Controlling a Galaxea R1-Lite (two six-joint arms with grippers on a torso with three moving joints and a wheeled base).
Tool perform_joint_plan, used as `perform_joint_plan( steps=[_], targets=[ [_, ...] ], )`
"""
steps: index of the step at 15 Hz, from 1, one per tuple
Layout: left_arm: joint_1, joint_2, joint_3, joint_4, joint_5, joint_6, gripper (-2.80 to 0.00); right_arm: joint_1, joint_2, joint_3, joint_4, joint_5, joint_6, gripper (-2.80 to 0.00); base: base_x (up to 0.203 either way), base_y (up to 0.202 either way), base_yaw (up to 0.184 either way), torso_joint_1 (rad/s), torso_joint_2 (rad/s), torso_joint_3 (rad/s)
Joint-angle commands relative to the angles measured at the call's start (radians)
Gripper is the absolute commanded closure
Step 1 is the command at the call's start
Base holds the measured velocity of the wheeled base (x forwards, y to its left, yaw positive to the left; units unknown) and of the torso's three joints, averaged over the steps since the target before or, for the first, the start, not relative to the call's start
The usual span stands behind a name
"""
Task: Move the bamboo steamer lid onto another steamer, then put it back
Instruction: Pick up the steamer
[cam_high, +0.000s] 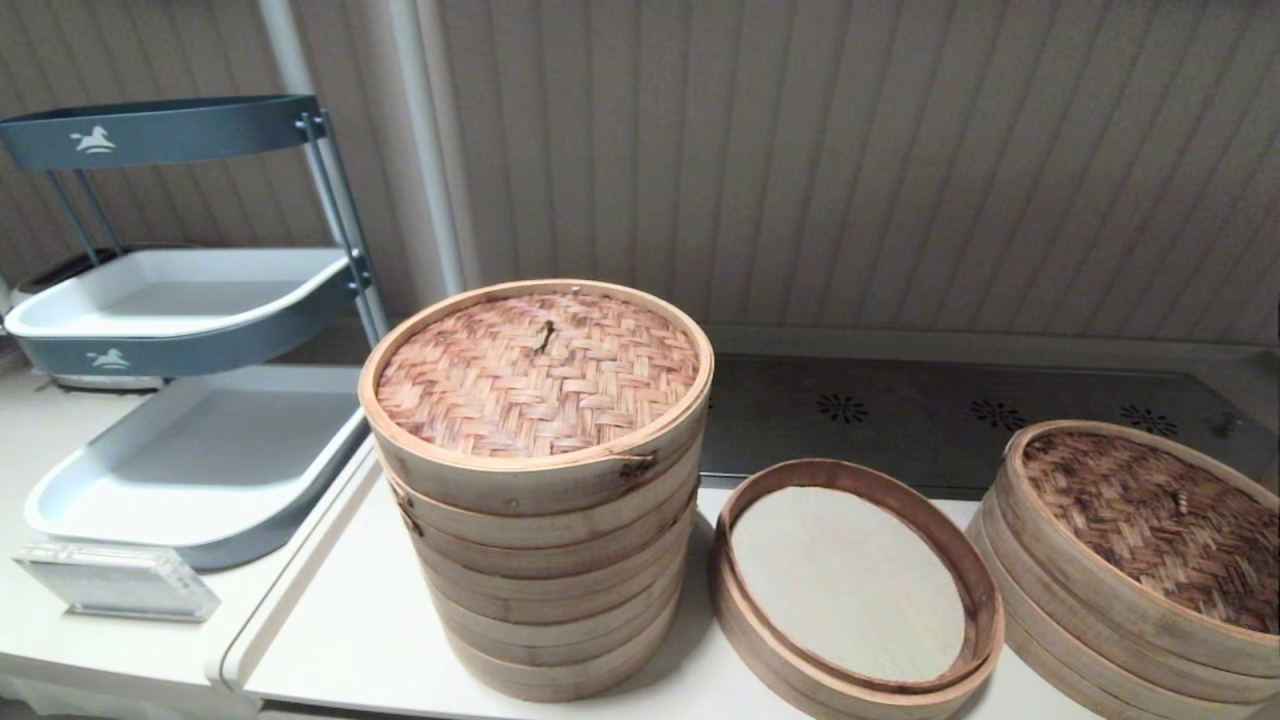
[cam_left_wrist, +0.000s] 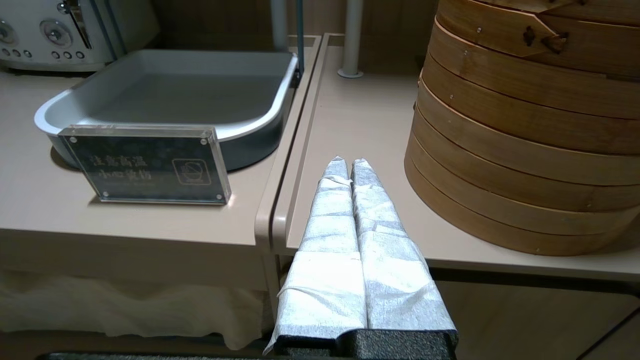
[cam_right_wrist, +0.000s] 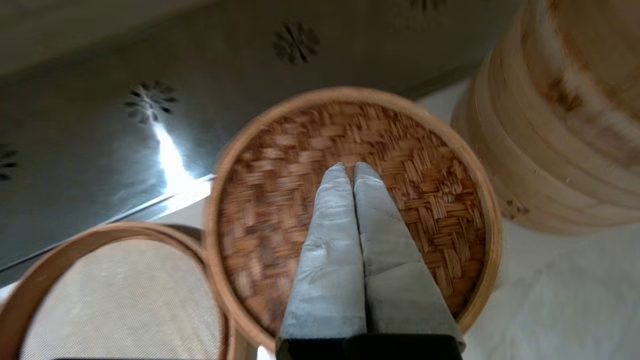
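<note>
The bamboo steamer lid (cam_high: 1150, 520), dark brown herringbone weave in a pale hoop, lies on a low stack of steamer hoops at the table's right. Another steamer (cam_high: 850, 585), shallow with a beige mesh floor, stands uncovered just left of it. My right gripper (cam_right_wrist: 348, 167) hangs shut and empty over the lid (cam_right_wrist: 425, 200), its tips above the lid's centre and hiding the knot; the shallow steamer (cam_right_wrist: 100, 300) shows beside it. My left gripper (cam_left_wrist: 345, 162) is shut and empty, low at the table's front edge beside the tall steamer. Neither gripper shows in the head view.
A tall many-tiered pale steamer (cam_high: 540, 560) with a reddish-orange woven lid (cam_high: 535, 370) stands at centre left. A grey tray rack (cam_high: 200, 460) and an acrylic sign (cam_left_wrist: 145, 165) fill the left counter. A dark steel panel (cam_high: 950, 410) runs behind. Another pale steamer stack (cam_right_wrist: 575, 125) stands beside the lid.
</note>
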Motion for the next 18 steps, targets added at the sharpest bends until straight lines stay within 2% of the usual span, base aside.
perform_joint_plan(
  steps=[1, 4, 5, 9, 15, 18],
  targets=[
    [0.0, -0.002, 0.025, -0.001, 0.0, 0.0, 0.0, -0.081, 0.157, -0.019, 0.0, 0.034, 0.002, 0.0, 0.0, 0.0, 0.0, 0.0, 0.0, 0.0],
    [0.0, -0.002, 0.025, -0.001, -0.001, 0.0, 0.0, -0.096, 0.168, 0.017, 0.0, 0.055, 0.002, 0.0, 0.0, 0.0, 0.0, 0.0, 0.0, 0.0],
    [0.0, -0.003, 0.025, -0.001, 0.0, 0.0, 0.0, -0.096, 0.167, 0.044, -0.001, 0.055, -0.001, -2.8, 0.0, 0.0, 0.0, 0.0, 0.0, 0.0],
    [0.0, -0.002, 0.025, -0.001, 0.0, 0.0, 0.0, -0.096, 0.182, 0.122, -0.063, 0.124, -0.005, -2.8, 0.0, 0.0, 0.0, 0.0, 0.0, 0.0],
    [0.0, -0.002, 0.025, -0.001, 0.001, 0.0, 0.0, -0.101, 0.226, 0.225, -0.163, 0.128, 0.006, -2.8, 0.0, 0.0, 0.0, 0.0, 0.0, 0.0],
    [0.0, -0.003, 0.025, -0.001, 0.001, 0.0, 0.0, -0.098, 0.253, 0.29, -0.283, 0.124, -0.001, -2.8, 0.0, 0.0, 0.0, 0.0, 0.0, 0.0]
  ],
)
